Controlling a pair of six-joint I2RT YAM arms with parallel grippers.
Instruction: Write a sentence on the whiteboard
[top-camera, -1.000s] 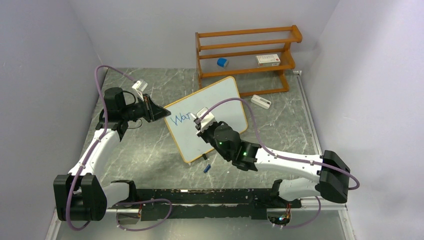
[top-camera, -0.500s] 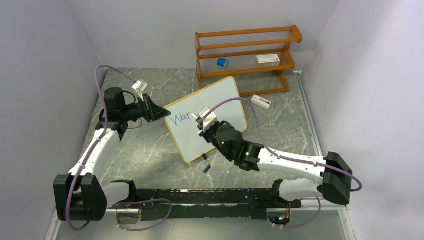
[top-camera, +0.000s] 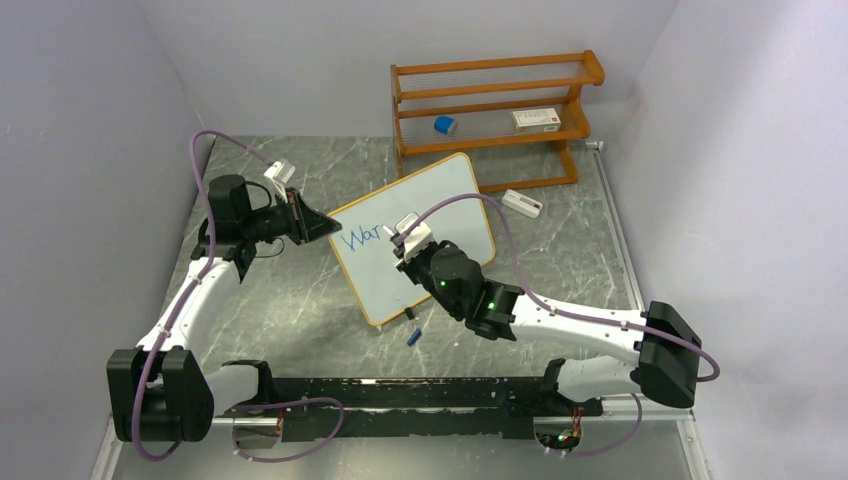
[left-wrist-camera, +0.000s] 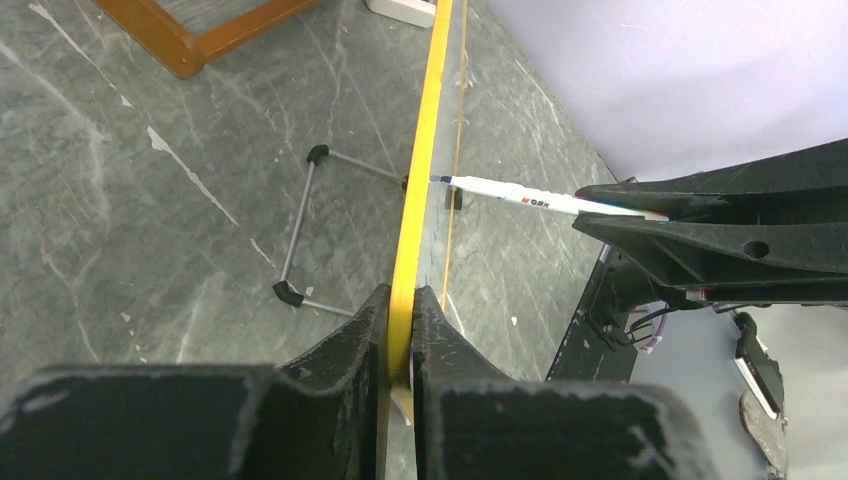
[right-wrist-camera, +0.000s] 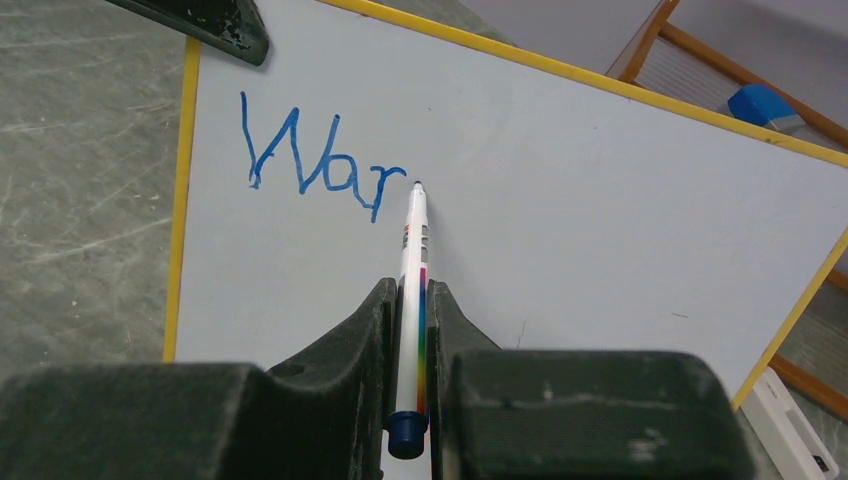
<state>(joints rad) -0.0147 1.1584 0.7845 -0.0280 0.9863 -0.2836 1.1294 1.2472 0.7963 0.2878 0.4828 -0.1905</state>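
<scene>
The whiteboard (top-camera: 445, 195) stands tilted on the table, white with a yellow-orange frame (left-wrist-camera: 425, 150). My left gripper (top-camera: 322, 226) is shut on its left edge, with the frame pinched between the jaws (left-wrist-camera: 401, 300). My right gripper (right-wrist-camera: 411, 300) is shut on a white marker (right-wrist-camera: 412, 250) with a rainbow stripe. The marker's tip touches the board just right of the blue letters "War" (right-wrist-camera: 320, 165), the part of the sentence that shows. In the top view the right gripper (top-camera: 397, 243) is in front of the board's middle.
An orange wooden shelf rack (top-camera: 490, 110) stands behind the board, holding a blue block (top-camera: 444, 125) and a white box (top-camera: 536, 119). A white case (top-camera: 522, 203) lies to the board's right. A blue cap (top-camera: 412, 336) lies in front. Wire feet (left-wrist-camera: 300, 230) prop the board from behind.
My right gripper and the marker have edged slightly right along the board. The left gripper and the board have stayed still.
</scene>
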